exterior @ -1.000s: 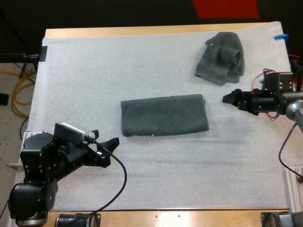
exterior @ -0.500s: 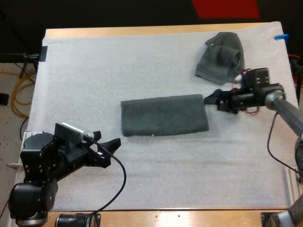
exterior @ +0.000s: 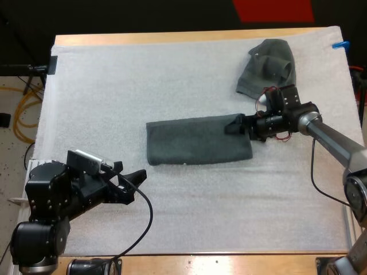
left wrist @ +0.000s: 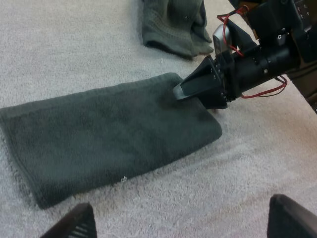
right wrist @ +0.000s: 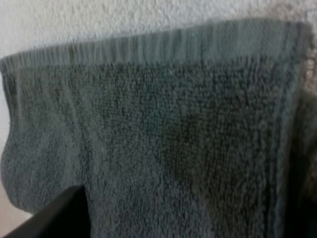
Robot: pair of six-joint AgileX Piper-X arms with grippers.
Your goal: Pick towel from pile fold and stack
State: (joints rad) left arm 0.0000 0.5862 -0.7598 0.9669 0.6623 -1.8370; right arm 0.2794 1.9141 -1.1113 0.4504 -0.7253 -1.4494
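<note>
The folded towel (exterior: pixel 198 140) lies flat at the centre of the white mat (exterior: pixel 143 86) covering the wooden bench (exterior: pixel 172 38). The crumpled towel (exterior: pixel 268 69) sits apart at 1 o'clock. My right fingers (right wrist: pixel 54 213) stand apart over the folded towel's 3 o'clock end. My left fingers (left wrist: pixel 74 225), at 8 o'clock, are spread on nothing.

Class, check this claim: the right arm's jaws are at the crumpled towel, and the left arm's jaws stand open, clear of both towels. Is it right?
One slip. The high view shows the right arm's jaws at the right end of the folded towel, not at the crumpled towel beyond it. The left arm's jaws do stand open, clear of both towels.
</note>
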